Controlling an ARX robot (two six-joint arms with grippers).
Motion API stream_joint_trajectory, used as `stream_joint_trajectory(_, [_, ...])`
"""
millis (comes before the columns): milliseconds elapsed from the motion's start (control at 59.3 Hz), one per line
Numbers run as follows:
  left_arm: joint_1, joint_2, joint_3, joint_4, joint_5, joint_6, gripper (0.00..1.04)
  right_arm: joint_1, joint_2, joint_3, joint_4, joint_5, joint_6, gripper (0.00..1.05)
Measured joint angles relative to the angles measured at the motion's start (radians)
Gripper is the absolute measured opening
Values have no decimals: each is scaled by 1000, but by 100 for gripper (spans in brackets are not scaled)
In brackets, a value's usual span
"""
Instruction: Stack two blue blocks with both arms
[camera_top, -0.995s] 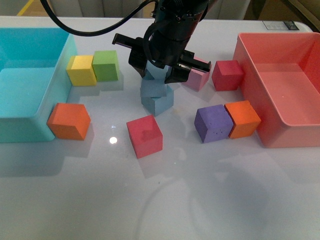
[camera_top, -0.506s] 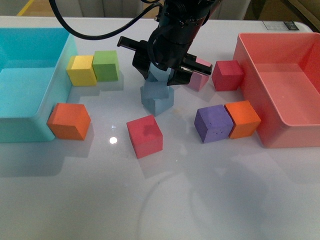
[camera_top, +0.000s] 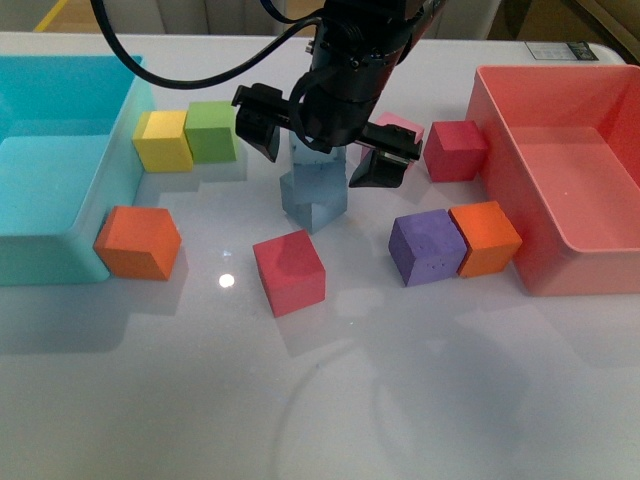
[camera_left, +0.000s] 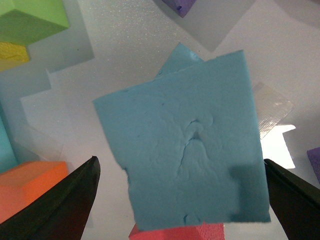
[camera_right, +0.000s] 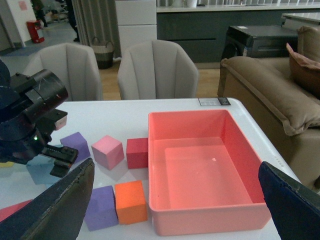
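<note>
The upper blue block (camera_top: 310, 160) is set (slightly turned) on the lower blue block (camera_top: 315, 205); the left gripper (camera_top: 322, 143) is spread wide around it, the right gripper (camera_right: 176, 167) wide too.

The left arm (camera_top: 345, 60) comes down from the far side in the front view, a bulky black body with thick cables (camera_top: 190, 60) looping off toward the left. Its wrist points almost straight down, and the left gripper (camera_top: 320, 145) has its jaws spread wide, with one finger (camera_top: 258, 120) out to the left and the other lower on the right. The left wrist view shows both black fingertips (camera_left: 65, 200) far apart at the edges. The right gripper (camera_right: 175, 205) sits off to the right, aimed roughly level, its jaws also spread wide
</note>
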Motion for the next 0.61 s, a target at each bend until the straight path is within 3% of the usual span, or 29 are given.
stream_joint_trajectory(405, [18,-265,-282,164,8,-11,96,0,0,0,0,0,0,96])
stream_joint_trajectory(607, [39,-493,-542,387,30,-48,96,0,0,0,0,0,0,96])
